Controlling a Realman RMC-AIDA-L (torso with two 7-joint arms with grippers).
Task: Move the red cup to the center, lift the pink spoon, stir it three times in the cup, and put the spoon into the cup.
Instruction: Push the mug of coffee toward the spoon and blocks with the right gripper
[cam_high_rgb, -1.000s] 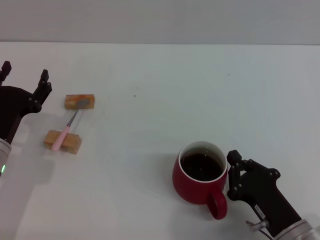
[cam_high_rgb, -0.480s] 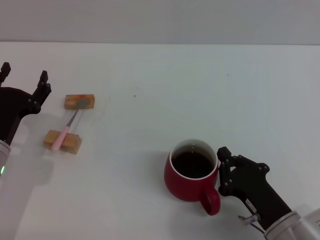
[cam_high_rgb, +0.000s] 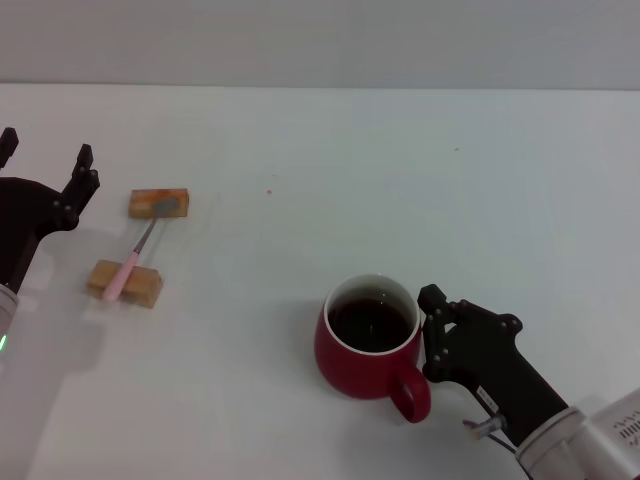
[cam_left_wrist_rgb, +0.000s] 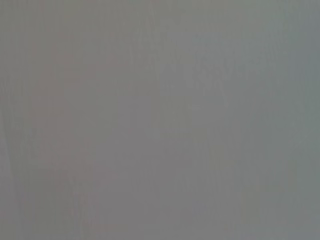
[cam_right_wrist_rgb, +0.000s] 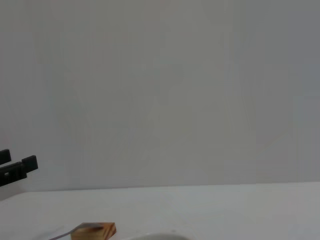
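Head view shows one red cup (cam_high_rgb: 368, 340), one pink spoon (cam_high_rgb: 132, 258), two tan wooden blocks and two grippers on a white table (cam_high_rgb: 400, 180). The red cup sits near the front of the table, a little to the right of the middle, with dark liquid inside and its handle turned toward the front right. The right gripper (cam_high_rgb: 432, 335) is pressed against the cup's right side, just above the handle; its fingers sit close by the rim, but I cannot tell if they are pinching the cup or only touching it. The pink spoon lies far over on the left, well apart from the cup. Its pink handle rests on the near block (cam_high_rgb: 126, 283) and its grey bowl rests on the far block (cam_high_rgb: 159, 203), so it bridges the two. The left gripper (cam_high_rgb: 45, 160) hangs by the left edge of the table, just beside the far block, with its two fingers spread apart and holding nothing. Between the cup and the spoon the table is bare, and so is the back right part. Right wrist view shows the far block (cam_right_wrist_rgb: 93, 231) low down and the left gripper's finger (cam_right_wrist_rgb: 17, 167) at the side. Left wrist view shows only plain grey.
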